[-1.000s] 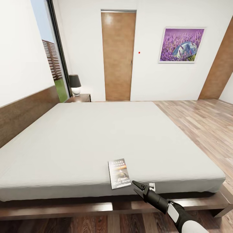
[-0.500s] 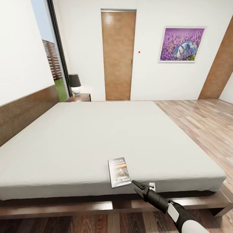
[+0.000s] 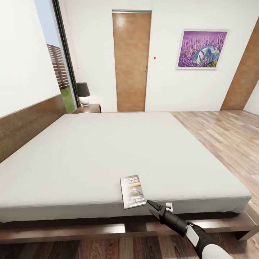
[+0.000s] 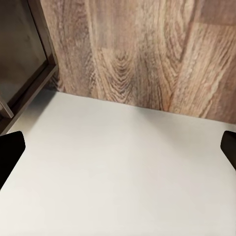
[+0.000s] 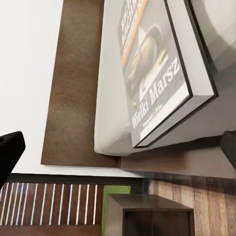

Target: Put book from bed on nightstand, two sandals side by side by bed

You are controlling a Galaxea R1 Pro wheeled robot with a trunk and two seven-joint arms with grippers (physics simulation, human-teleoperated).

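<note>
The book (image 3: 132, 191) lies flat near the front edge of the bed (image 3: 108, 151), its dark cover with the orange band facing up. My right gripper (image 3: 152, 207) hovers open just off the book's near right corner, at the mattress edge. In the right wrist view the book (image 5: 152, 73) fills the middle, and the right gripper (image 5: 118, 147) has its fingertips wide apart with nothing between them. My left gripper (image 4: 118, 150) is open over a pale flat surface. A nightstand (image 3: 89, 108) stands at the far head corner of the bed. The sandals are out of view.
A black-shaded lamp (image 3: 83, 93) stands on the nightstand beside the tall window (image 3: 59, 64). The dark headboard (image 3: 25, 126) runs along the left wall. A brown door (image 3: 131, 61) and a lavender picture (image 3: 202, 49) are on the far wall. Wood-plank floor (image 3: 226, 136) lies right of the bed.
</note>
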